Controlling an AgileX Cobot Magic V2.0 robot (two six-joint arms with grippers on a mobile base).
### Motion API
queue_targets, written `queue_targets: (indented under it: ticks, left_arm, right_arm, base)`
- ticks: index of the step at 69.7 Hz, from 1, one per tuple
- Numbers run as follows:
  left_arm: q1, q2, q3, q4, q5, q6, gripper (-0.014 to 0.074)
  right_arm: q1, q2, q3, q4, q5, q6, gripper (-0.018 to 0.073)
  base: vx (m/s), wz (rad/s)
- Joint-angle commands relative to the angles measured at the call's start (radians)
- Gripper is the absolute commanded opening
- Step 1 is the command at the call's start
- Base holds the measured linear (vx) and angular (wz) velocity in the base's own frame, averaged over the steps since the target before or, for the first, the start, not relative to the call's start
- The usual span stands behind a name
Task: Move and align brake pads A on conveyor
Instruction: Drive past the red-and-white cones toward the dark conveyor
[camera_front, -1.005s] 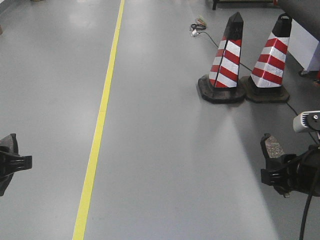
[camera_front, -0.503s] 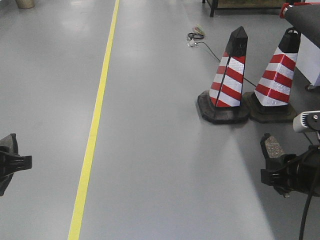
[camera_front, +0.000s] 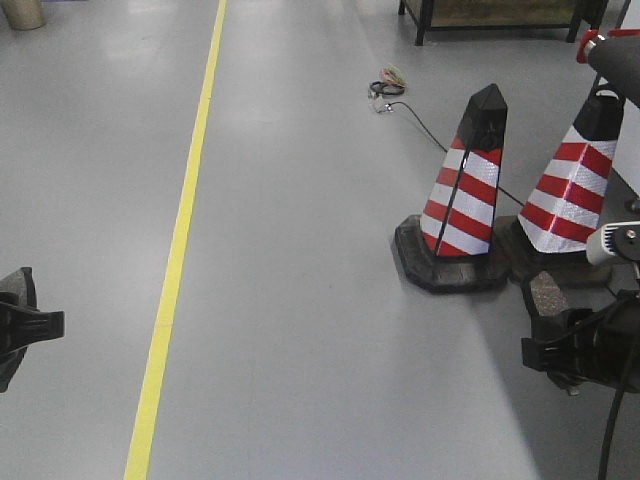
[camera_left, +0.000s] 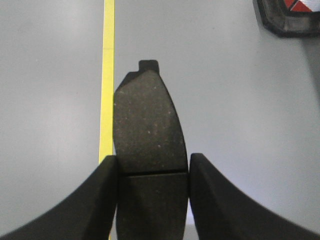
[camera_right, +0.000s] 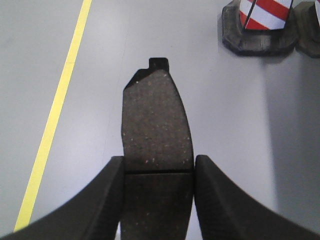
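Both grippers (camera_left: 152, 160) (camera_right: 158, 160) pinch brake pads (camera_left: 147, 120) (camera_right: 157, 115).

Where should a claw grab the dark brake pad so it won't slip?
At the middle groove, squeezing its two long edges, coming in lengthwise from the end without the tab. The left claw holds its brake pad that way: the edges run nearly straight there, and the tabbed end sticks out free.

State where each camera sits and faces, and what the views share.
Front: above and behind the arms, facing forward-down at floor, yellow line, cones; left gripper, right gripper at the edges.
Left wrist: behind the left gripper, facing forward-down; clamps left brake pad.
Right wrist: likewise; clamps right brake pad.
Shared: yellow line, a cone base.
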Motion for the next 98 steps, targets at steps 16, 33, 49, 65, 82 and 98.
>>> queue_targets:
  ticks: [16,33,49,65,82,98]
  left_arm:
    - [-0.008,-0.019,-0.026,0.008,-0.063,-0.004,0.0132]
    - [-0.008,-0.019,-0.026,0.008,-0.063,-0.004,0.0132]
    - [-0.008,-0.019,-0.026,0.008,-0.063,-0.004,0.0132]
    - [-0.008,-0.019,-0.026,0.008,-0.063,-0.004,0.0132]
    - [-0.008,-0.019,-0.026,0.008,-0.063,-0.004,0.0132]
    - [-0.008,-0.019,-0.026,0.008,-0.063,-0.004,0.0132]
  right_arm:
    - [-0.002,-0.015,-0.030,-0.003,-0.074,-0.005,0.0013]
    - [-0.002,-0.015,-0.030,-0.003,-0.074,-0.005,0.0013]
    - [-0.002,-0.015,-0.030,-0.003,-0.074,-0.005,0.0013]
    - [-0.002,-0.015,-0.030,-0.003,-0.074,-0.005,0.0013]
    - [-0.002,-0.015,-0.030,-0.003,-0.074,-0.005,0.0013]
    - [-0.002,-0.015,-0.030,-0.003,-0.074,-0.005,0.0013]
  base:
    - [0.49,-0.05]
    - [0.48,-0.13]
    - [0.47,-0.25]
    - [0.46,-0.32]
    - [0.45,-0.34]
    - [0.41,-0.38]
